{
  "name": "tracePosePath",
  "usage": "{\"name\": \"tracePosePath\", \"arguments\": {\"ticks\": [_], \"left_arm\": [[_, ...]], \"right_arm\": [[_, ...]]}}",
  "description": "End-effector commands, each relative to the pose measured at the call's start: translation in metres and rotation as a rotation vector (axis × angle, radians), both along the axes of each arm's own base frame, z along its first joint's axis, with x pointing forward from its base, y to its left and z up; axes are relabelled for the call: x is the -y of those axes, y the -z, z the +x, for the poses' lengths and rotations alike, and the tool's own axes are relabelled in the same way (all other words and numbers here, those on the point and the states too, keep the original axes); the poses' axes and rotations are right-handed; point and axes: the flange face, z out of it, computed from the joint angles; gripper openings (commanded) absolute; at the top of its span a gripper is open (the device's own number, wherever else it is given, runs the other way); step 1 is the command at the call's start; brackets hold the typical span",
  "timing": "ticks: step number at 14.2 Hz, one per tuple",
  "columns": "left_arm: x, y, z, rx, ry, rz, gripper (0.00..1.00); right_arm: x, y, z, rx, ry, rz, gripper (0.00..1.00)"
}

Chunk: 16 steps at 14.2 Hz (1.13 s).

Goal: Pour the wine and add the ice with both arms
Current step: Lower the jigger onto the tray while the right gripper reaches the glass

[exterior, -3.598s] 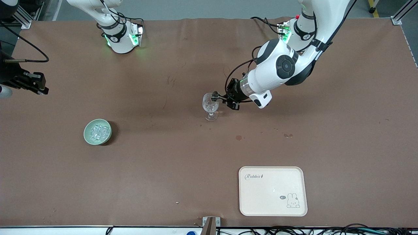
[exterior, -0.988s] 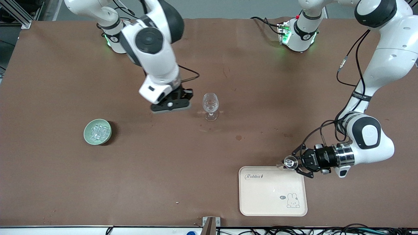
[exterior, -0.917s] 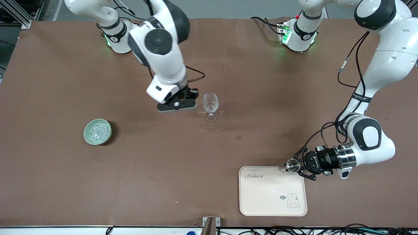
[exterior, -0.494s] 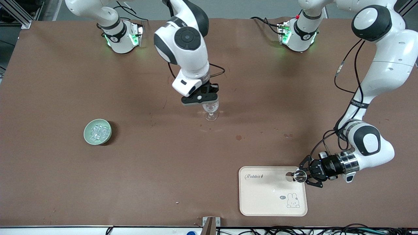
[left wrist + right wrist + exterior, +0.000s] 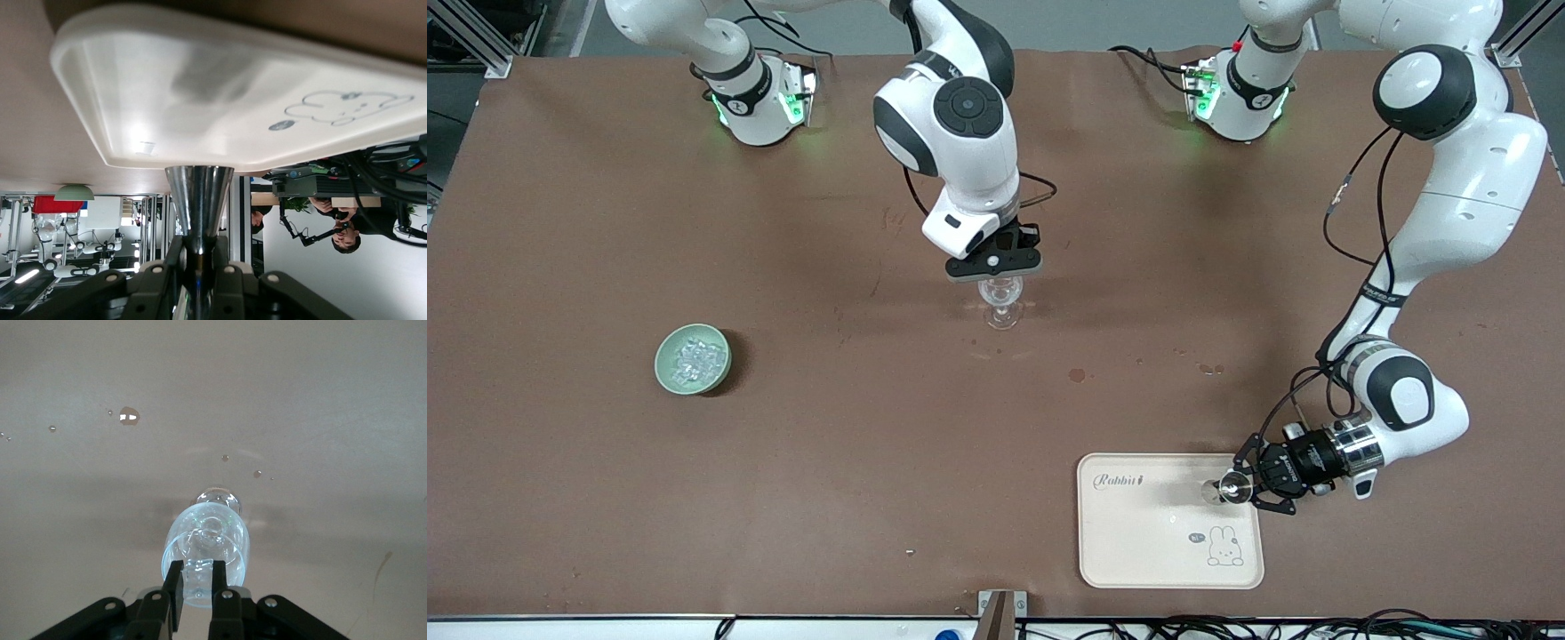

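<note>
The cream plastic tray with round corners (image 5: 1129,551) has the word "Rabbit" (image 5: 1117,481) on it in thin curly grey letters. The word sits near the tray corner that is well away from the left gripper's (image 5: 1240,485) jaws. A small drawing of a white rabbit (image 5: 1224,547) is on the tray too, near the corner just below those jaws in the front view. Beside the rabbit is a tiny dark speech bubble (image 5: 1196,537), but its letters are too small to read. In the left wrist view the rabbit drawing (image 5: 343,107) and the bubble (image 5: 283,125) show again, and no letters can be read there.
</note>
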Motion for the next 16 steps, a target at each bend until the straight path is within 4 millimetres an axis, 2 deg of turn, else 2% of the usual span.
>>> {"name": "tracePosePath", "arguments": {"ticks": [1, 5, 9, 11, 13, 14, 15, 16], "left_arm": [[0.000, 0.007, 0.008, 0.010, -0.047, -0.039, 0.05], [0.003, 0.024, 0.006, 0.022, -0.056, -0.034, 0.07], [0.004, 0.039, 0.002, 0.074, -0.036, -0.012, 0.12], [0.001, 0.041, 0.002, 0.076, -0.041, -0.008, 0.22], [0.002, 0.041, 0.002, 0.079, -0.040, -0.006, 0.32], [0.001, 0.042, 0.001, 0.078, -0.039, -0.005, 0.41], [0.001, 0.041, 0.001, 0.080, -0.038, -0.003, 0.58], [-0.005, 0.038, 0.001, 0.088, -0.040, 0.008, 1.00]], "right_arm": [[-0.003, 0.000, 0.001, -0.010, 0.016, 0.010, 0.01], [-0.001, 0.015, 0.006, -0.017, 0.007, -0.008, 0.01], [-0.005, 0.020, 0.001, -0.020, 0.002, -0.006, 0.03], [-0.007, 0.024, -0.001, -0.024, -0.003, -0.010, 0.07], [-0.007, 0.028, -0.001, -0.027, -0.003, -0.014, 0.21], [-0.006, 0.028, 0.000, -0.027, -0.002, -0.014, 0.32], [-0.007, 0.028, -0.001, -0.025, -0.004, -0.013, 0.47], [-0.007, 0.028, -0.001, -0.021, -0.007, -0.017, 0.67]]}}
